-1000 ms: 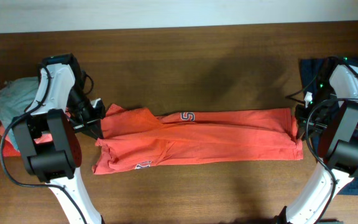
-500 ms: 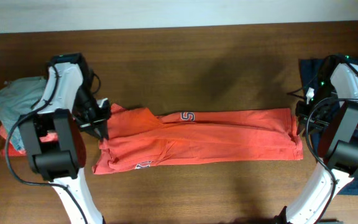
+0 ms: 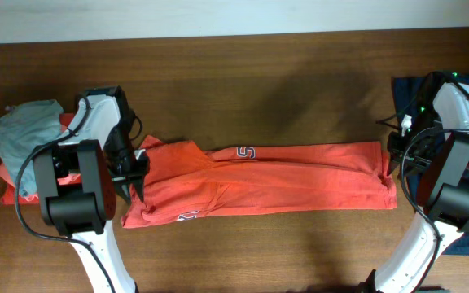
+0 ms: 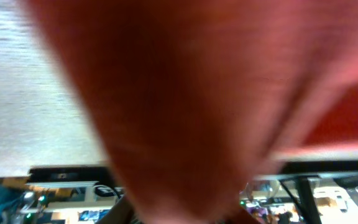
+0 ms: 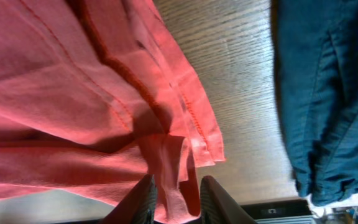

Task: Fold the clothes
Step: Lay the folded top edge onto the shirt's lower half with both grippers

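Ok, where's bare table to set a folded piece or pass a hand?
Widest bare table lies between the orange T-shirt and the far edge. A narrower strip runs along its near side. Crowded: grey garment pile at left, navy garment at right.

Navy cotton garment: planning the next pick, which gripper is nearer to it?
Right. The right gripper is at the end of the orange-red T-shirt beside the navy cotton garment; the left gripper is at the opposite end.

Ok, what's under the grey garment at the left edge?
A salmon garment peeks out from below the grey garment. Whatever else is in that pile is hidden beneath it.
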`<state>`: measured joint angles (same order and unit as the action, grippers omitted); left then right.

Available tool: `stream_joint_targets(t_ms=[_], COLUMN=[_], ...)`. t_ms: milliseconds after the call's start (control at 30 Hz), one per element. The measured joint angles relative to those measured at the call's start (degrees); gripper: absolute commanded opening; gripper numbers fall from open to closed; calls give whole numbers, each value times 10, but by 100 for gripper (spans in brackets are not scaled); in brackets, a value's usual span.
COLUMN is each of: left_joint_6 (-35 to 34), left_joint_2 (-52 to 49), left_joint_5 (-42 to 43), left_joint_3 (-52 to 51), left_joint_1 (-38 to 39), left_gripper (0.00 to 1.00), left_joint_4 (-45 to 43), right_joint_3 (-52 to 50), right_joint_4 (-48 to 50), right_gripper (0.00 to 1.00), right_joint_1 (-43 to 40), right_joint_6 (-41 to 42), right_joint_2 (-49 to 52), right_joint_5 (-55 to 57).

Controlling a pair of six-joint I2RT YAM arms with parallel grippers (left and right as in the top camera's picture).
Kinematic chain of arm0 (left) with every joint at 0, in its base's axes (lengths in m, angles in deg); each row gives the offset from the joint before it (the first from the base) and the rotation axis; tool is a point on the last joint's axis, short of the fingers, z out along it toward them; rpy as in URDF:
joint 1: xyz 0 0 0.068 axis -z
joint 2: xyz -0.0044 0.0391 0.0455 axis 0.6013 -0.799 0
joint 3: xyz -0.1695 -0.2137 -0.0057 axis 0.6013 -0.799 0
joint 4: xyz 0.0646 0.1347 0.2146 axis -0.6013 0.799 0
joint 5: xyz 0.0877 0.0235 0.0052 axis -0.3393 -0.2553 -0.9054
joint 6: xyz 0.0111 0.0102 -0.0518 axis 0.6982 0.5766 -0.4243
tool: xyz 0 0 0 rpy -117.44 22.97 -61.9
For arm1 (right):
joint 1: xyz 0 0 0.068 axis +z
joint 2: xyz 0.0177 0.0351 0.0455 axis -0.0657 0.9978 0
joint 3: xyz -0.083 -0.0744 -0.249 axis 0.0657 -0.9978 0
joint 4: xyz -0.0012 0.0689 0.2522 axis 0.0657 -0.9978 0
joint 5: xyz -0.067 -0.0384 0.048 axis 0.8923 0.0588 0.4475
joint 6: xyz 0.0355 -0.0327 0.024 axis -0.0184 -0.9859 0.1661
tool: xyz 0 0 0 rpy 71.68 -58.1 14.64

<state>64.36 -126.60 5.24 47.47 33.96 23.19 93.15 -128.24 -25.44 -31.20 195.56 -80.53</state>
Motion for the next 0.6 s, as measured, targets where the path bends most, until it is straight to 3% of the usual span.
stream_joint_targets(t_ms=[133, 333, 467, 600], left_joint_6=[-16, -23, -25, -28], left_joint_2=[0, 6, 49, 117], left_joint_5=[-25, -30, -30, -30], left_joint_3=[-9, -9, -7, 0], left_joint_1=[0, 0, 0, 0], left_gripper=[20, 20, 30, 46], left_joint_4=[-21, -46, -56, -63], right_joint_3=[0, 0, 0, 0], right_joint_4=[0, -7, -17, -17], right_gripper=[31, 32, 33, 35], right_joint_1=[-1, -26, -71, -100], right_joint_6=[-32, -63, -69, -73], right_joint_2=[0, 0, 0, 0], right_joint_5=[-39, -88, -105, -117])
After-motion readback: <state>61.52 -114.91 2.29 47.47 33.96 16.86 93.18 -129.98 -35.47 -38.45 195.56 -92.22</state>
